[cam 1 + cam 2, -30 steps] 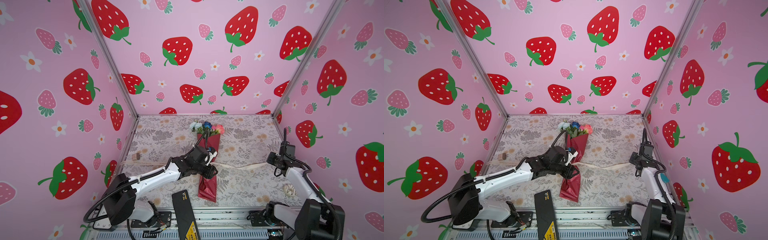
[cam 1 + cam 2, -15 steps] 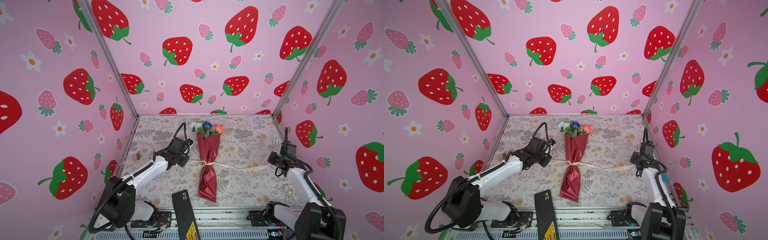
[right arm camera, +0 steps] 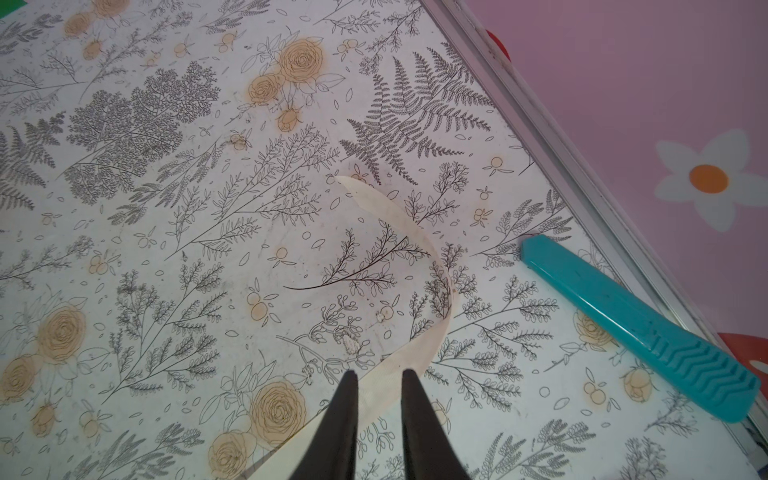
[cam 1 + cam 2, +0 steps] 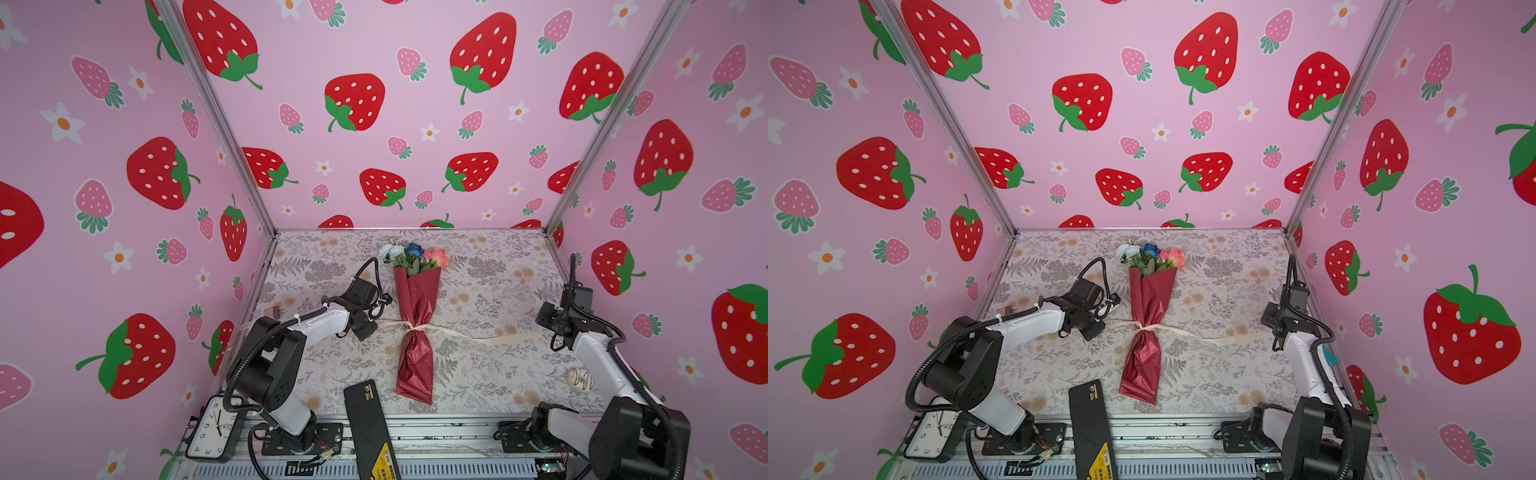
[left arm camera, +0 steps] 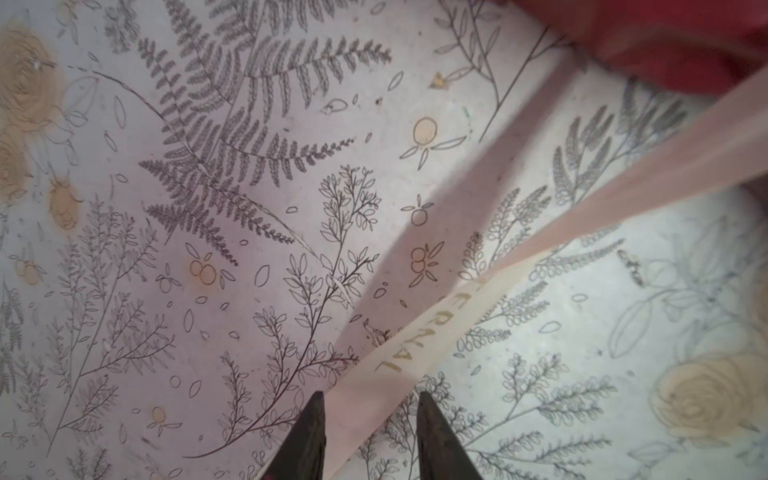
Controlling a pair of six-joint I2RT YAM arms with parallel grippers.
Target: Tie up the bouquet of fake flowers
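Cream ribbon (image 5: 415,345) is running between the black fingers (image 5: 309,432) of my left gripper (image 5: 368,395). They are standing a narrow gap apart, and I cannot tell whether they are pinching it. Beyond them the strip is hanging clear of the mat (image 5: 208,208), casting a shadow, and reaching toward the bouquet (image 5: 665,37). My right gripper (image 3: 376,372) is showing a tighter gap, with the ribbon's other end passing between its fingers and curling on the mat past them; again I cannot tell if it is gripped. A teal tool (image 3: 636,324) is lying near, along the wall (image 3: 623,83). In both top views the bouquet (image 4: 417,291) is lying mid-mat between my arms, blooms at the far end, with the ribbon cinching its waist.
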